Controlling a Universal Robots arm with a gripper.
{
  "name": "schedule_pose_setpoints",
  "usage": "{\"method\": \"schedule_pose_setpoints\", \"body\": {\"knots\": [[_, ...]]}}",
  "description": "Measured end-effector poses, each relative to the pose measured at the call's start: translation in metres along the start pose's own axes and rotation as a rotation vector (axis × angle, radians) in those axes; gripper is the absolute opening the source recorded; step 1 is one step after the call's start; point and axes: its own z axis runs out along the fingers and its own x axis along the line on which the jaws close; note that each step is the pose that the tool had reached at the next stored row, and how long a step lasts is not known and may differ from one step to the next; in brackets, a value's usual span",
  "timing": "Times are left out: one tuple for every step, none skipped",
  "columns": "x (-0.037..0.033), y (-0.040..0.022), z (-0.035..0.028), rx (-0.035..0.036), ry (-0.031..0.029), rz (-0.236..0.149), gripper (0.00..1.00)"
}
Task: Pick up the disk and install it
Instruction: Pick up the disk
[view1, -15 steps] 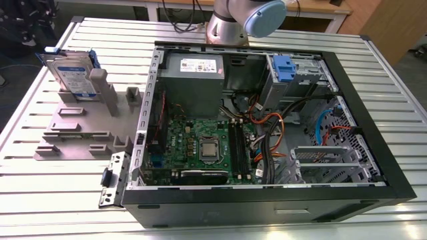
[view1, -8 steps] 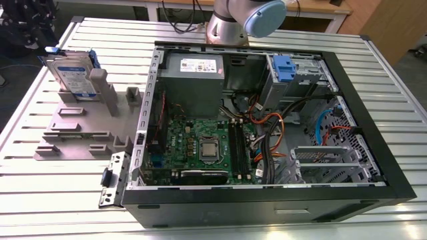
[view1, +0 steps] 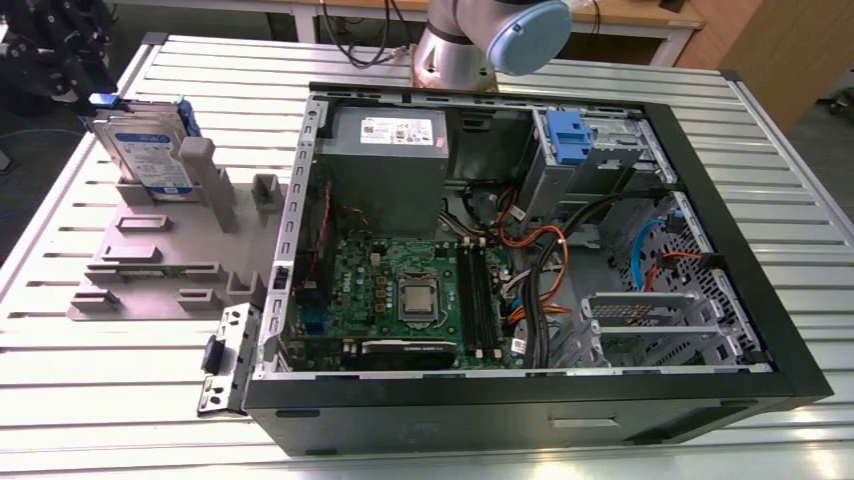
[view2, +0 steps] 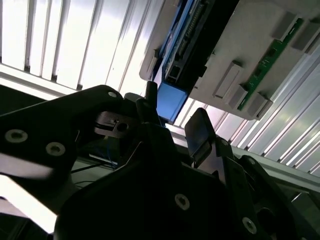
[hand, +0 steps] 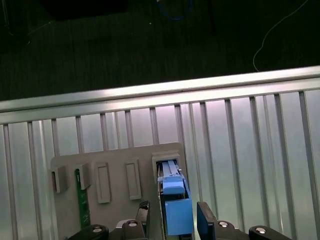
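Observation:
The disk (view1: 144, 155) stands on edge in a slot of the grey holder plate (view1: 160, 270), at the exterior view's left, outside the computer case. It is silver with a white-and-blue label and a blue frame. My gripper (view1: 83, 88) hangs at its upper far end. In both wrist views the blue frame end of the disk (hand: 176, 210) (view2: 170, 100) sits between the two black fingers. My gripper (hand: 175, 216) (view2: 175, 120) is open, with a small gap showing on each side of the frame.
The open computer case (view1: 787, 330) lies at the exterior view's right, with a blue clip (view1: 567, 135) in its drive bay at the far corner. A green memory stick (hand: 82, 210) stands in the holder plate beside the disk. The slatted metal table (view1: 80, 400) carries everything.

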Motion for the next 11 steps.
{"method": "schedule_pose_setpoints", "body": {"knots": [[0.0000,0.0004,0.0009,0.0019,-0.0003,-0.001,0.49],[0.0001,0.0007,0.0018,0.0031,-0.0005,-0.003,0.49],[0.0001,0.0008,0.0029,0.0035,-0.0006,-0.006,0.49],[0.0001,0.0009,0.0040,0.0034,-0.0005,-0.013,0.49],[0.0001,0.0010,0.0051,0.0033,-0.0004,-0.023,0.49],[0.0001,0.0010,0.0063,0.0033,-0.0004,-0.036,0.49],[0.0001,0.0010,0.0075,0.0032,-0.0004,-0.051,0.49],[0.0001,0.0010,0.0088,0.0034,-0.0004,-0.066,0.49],[0.0001,0.0009,0.0101,0.0035,-0.0005,-0.081,0.49],[0.0001,0.0009,0.0113,0.0040,-0.0005,-0.092,0.49],[0.0001,0.0010,0.0127,0.0048,-0.0006,-0.099,0.49]]}}
